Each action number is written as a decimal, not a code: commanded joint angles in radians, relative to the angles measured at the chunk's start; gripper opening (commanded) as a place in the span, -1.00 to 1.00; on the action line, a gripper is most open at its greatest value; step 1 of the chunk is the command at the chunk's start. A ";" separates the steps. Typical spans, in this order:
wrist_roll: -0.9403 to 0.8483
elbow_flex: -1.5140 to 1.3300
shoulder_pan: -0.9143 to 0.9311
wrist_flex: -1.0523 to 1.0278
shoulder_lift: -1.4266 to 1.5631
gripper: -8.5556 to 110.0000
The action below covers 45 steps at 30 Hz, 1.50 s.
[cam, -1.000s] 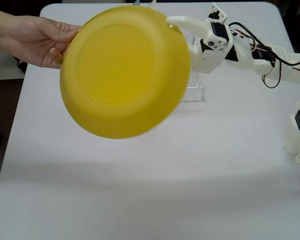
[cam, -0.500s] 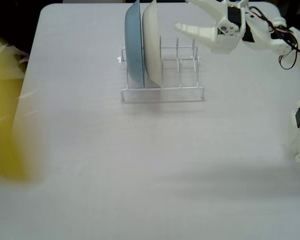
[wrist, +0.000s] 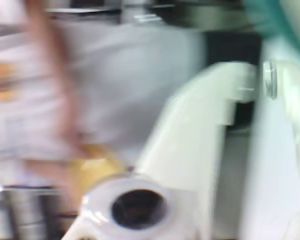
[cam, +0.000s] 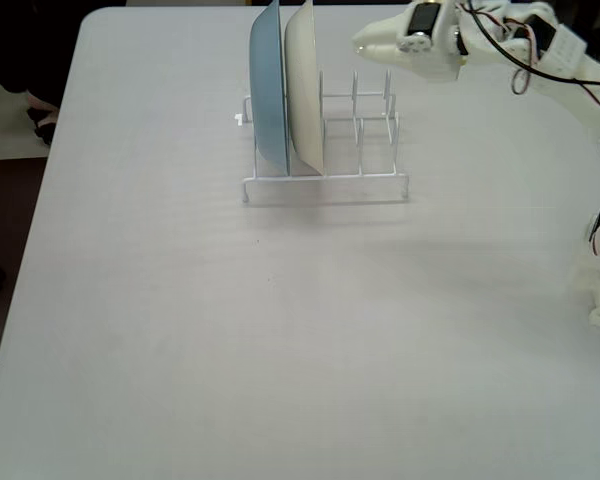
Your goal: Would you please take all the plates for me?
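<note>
a: looking at the white two-finger gripper [cam: 365, 42] first, it hangs above the back right of the white wire rack [cam: 325, 180], near the rack's empty slots. its jaws are nearly closed: the fixed view shows only a closed-looking tip, and the wrist view is smeared.

b: and the plates?

a: the round light blue plastic plate [cam: 268, 85] and the round white plastic plate [cam: 305, 85] stand on edge, side by side, in the rack's left slots. no yellow or orange plate shows on the pale grey table [cam: 280, 350].

b: so which step?

a: i judge it an approach to the white plate. next it needs to line up on that rim.

b: does the wrist view add anything?

a: blurred white arm parts and a person in a white shirt; the fixed view carries the layout.
</note>
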<state>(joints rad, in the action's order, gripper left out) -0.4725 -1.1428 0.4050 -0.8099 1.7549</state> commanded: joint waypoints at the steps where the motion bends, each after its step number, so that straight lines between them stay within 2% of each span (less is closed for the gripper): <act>1: -0.095 0.207 0.054 -0.063 -0.066 -0.40; 3: -0.133 0.245 0.071 -0.063 -0.106 -0.32; 12: -0.253 0.388 0.089 -0.083 -0.281 -0.21; 20: -0.273 0.506 0.074 -0.060 -0.410 -0.24; 29: -0.216 0.523 0.064 -0.008 -0.499 -0.26; 34: -0.193 0.597 0.069 0.026 -0.574 -0.45; 38: -0.147 0.655 0.071 0.069 -0.611 -0.86; 45: -0.152 0.848 0.097 -0.029 -0.612 -0.86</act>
<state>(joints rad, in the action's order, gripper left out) -0.6197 -0.4541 0.4786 -0.8007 1.1137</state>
